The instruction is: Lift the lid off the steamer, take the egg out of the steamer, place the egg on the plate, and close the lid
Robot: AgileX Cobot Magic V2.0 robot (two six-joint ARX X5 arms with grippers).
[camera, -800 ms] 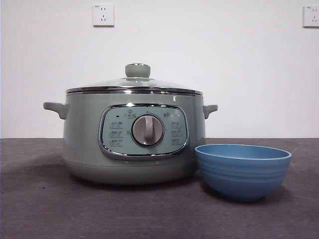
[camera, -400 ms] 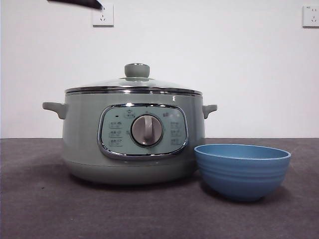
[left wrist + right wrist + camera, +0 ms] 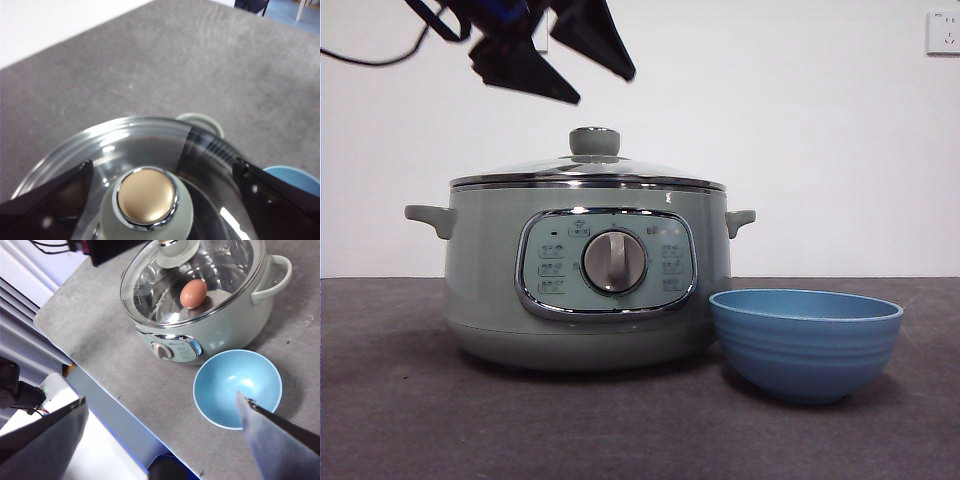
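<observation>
The steamer stands on the grey tabletop with the glass lid seated on its rim, and the blue bowl sits just beside it near the front edge. A brown egg shows through the glass, inside the pot. The left pincer hangs above the lid, jaws spread wide on either side of the knob, not touching it. The right pincer is raised high above the front edge, jaws apart and empty.

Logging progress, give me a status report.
Left gripper open above lid knob; right gripper open, waiting. Lid on steamer, egg inside. Plate empty.
</observation>
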